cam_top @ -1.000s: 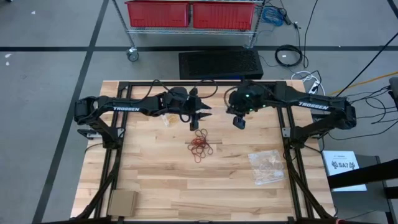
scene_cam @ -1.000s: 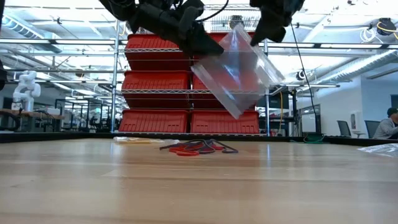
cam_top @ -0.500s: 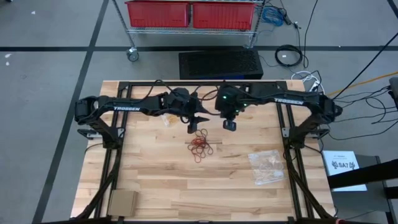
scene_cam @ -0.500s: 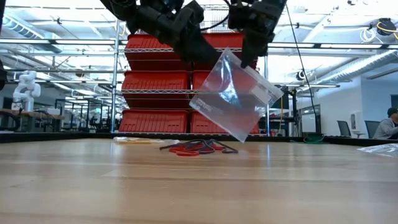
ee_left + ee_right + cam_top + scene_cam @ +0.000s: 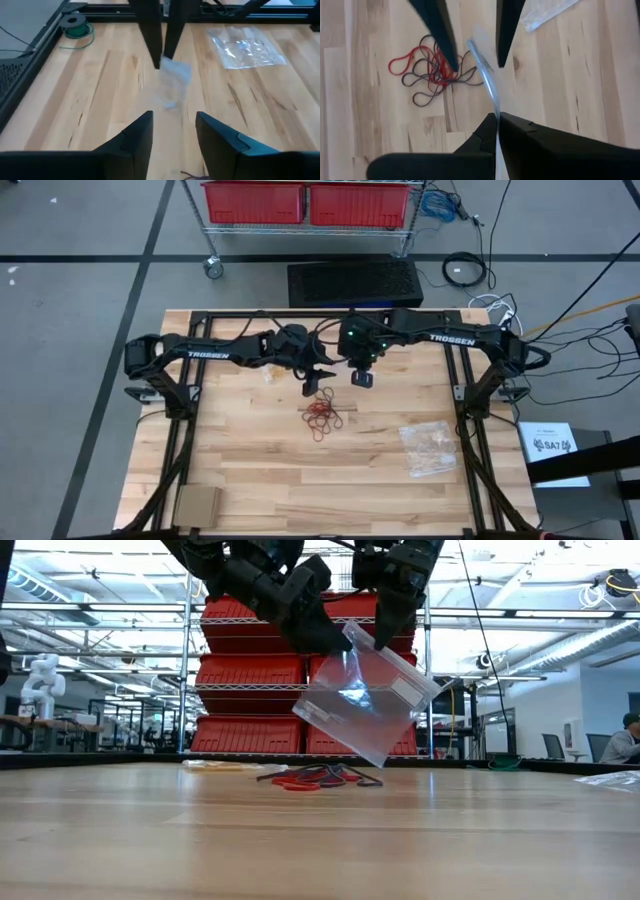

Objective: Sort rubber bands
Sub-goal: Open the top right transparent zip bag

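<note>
A tangle of red and dark rubber bands lies on the wooden table's middle. Above it hangs a clear plastic bag, with my right gripper shut on it. My left gripper is open beside it. Its two fingers stand on either side of the bag's upper edge. Whether they touch the bag cannot be told. My right gripper pinches the bag's upper edge between its two shut fingers, close to the bag's top corner. The fingers come from above, pointing steeply down. The bag hangs tilted below them, clear of the table and over the rubber bands.
A second clear bag lies flat on the table's right part. A small bag lies under the left arm. A cardboard piece sits at the near left corner. The near half of the table holds little else.
My right gripper has carried the bag toward the table's left, close up to my left gripper, and a little down, tipping steeper. The bag has swung lower and hangs nearer the rubber bands. The left gripper has moved a little down.
</note>
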